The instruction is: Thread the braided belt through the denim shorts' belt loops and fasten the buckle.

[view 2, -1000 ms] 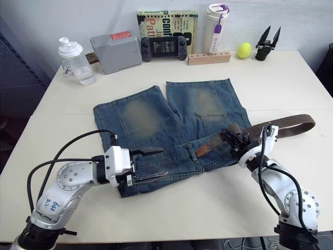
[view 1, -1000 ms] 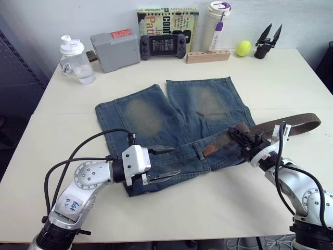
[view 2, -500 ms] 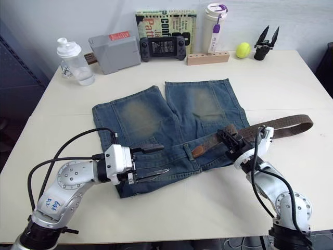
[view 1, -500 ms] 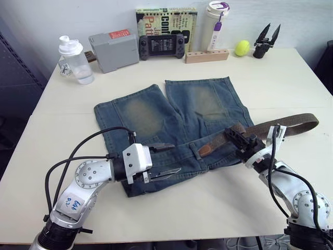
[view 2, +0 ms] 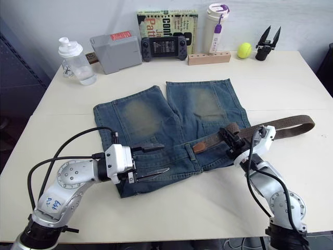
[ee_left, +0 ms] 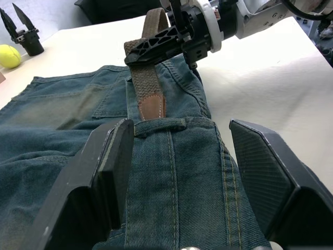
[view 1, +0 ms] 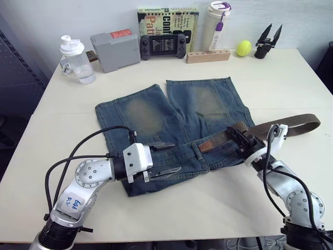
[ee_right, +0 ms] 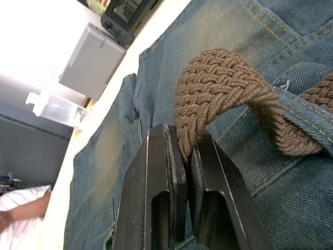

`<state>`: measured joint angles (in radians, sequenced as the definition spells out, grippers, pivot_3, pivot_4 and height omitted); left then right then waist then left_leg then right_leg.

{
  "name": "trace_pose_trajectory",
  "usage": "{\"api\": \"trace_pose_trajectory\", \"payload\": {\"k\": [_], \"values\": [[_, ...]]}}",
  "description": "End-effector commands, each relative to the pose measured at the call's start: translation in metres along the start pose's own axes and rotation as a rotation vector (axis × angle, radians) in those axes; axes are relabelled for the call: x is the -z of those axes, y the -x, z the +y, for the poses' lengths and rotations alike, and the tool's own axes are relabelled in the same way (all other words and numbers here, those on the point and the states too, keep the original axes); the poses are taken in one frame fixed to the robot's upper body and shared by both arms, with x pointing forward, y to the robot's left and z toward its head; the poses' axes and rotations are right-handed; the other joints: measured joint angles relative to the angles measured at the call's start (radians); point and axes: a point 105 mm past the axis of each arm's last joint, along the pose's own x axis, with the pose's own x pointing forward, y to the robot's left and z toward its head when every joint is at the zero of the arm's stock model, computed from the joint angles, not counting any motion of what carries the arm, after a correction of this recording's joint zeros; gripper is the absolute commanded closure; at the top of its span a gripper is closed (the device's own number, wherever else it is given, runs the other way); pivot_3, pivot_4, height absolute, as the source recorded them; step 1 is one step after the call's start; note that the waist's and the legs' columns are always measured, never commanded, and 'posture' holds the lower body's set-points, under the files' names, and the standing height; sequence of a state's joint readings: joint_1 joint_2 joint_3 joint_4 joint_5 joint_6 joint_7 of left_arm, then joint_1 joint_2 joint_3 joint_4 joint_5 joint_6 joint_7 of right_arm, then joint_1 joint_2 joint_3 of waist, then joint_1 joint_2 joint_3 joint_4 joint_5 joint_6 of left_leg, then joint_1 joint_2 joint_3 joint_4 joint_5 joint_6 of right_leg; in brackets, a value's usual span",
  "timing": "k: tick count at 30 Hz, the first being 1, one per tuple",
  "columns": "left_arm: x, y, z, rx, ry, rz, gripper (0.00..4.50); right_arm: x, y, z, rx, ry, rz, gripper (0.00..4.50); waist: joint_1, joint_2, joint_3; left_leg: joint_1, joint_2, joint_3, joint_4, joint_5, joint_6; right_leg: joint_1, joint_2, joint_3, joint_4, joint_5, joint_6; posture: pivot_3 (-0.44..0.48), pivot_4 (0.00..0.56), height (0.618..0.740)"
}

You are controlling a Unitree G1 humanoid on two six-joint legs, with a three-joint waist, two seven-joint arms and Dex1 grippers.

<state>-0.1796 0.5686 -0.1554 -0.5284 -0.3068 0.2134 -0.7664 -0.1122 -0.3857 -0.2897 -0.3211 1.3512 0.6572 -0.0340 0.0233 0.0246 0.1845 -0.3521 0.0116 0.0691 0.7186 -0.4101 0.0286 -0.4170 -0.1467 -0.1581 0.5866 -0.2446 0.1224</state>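
Cream bench [view 1: 270,78] carries the denim shorts [view 1: 171,122], spread flat, waistband toward the robot. Braided belt [view 1: 291,123] lies across their right side, tan tip at a belt loop [ee_left: 158,125] mid-waistband. Strap looks limp and floppy, so it likely buckles when pushed; best held just behind the tip. Right pincer [view 1: 241,138] is clamped on a humped fold of the belt, forearm low over the bench. Left pincer [view 1: 162,159] hovers over the waistband, fingers apart, just short of the loop.
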Motion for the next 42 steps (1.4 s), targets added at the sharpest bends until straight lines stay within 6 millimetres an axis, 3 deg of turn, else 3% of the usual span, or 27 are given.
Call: {"api": "trace_pose_trajectory", "payload": {"k": [1, 9, 20, 30, 41, 42], "values": [[-0.006, 0.002, 0.003, -0.011, -0.032, -0.016, 1.23, 0.006, -0.004, 0.024, -0.080, 0.075, 0.019, 4.50, 0.000, 0.000, 0.000, 0.000, 0.000, 0.000, 0.000, 0.000, 0.000, 0.000, 0.000, 0.000, 0.000, 0.000, 0.000, 0.000, 0.150, 0.722], [-0.003, 0.003, 0.005, -0.021, -0.038, -0.005, 1.23, 0.034, -0.006, 0.036, -0.098, 0.136, 0.106, 4.50, -0.001, 0.000, 0.000, 0.000, 0.000, 0.000, 0.000, 0.000, 0.000, 0.000, 0.000, 0.000, 0.000, 0.000, 0.000, 0.000, 0.150, 0.722], [0.041, 0.004, 0.000, 0.107, -0.384, 0.195, 1.23, 0.061, -0.005, 0.031, -0.034, -0.014, 0.227, 4.50, 0.000, 0.000, 0.000, 0.000, 0.000, 0.001, -0.001, 0.000, -0.001, 0.000, 0.001, 0.000, 0.000, 0.000, 0.000, 0.000, 0.150, 0.722], [0.028, -0.022, 0.010, 0.059, -0.534, 0.050, 1.23, 0.065, -0.003, 0.034, -0.033, -0.043, 0.248, 4.50, -0.001, 0.000, 0.000, 0.000, 0.000, 0.001, -0.001, 0.000, -0.001, 0.000, 0.001, -0.001, 0.000, 0.000, 0.000, 0.000, 0.150, 0.722], [0.029, -0.026, 0.008, 0.085, -0.575, 0.025, 1.23, 0.066, -0.001, 0.037, -0.036, -0.046, 0.250, 4.50, -0.001, 0.000, 0.000, 0.000, 0.001, 0.001, -0.001, 0.000, -0.001, 0.000, 0.001, 0.000, 0.000, 0.000, 0.000, 0.000, 0.150, 0.722], [0.029, -0.027, 0.008, 0.085, -0.574, 0.025, 1.48, 0.066, -0.001, 0.037, -0.037, -0.046, 0.249, 4.50, -0.001, 0.000, 0.000, 0.000, 0.001, 0.001, -0.001, 0.000, -0.001, 0.000, 0.001, 0.000, 0.000, 0.000, 0.000, 0.000, 0.150, 0.722]]}}
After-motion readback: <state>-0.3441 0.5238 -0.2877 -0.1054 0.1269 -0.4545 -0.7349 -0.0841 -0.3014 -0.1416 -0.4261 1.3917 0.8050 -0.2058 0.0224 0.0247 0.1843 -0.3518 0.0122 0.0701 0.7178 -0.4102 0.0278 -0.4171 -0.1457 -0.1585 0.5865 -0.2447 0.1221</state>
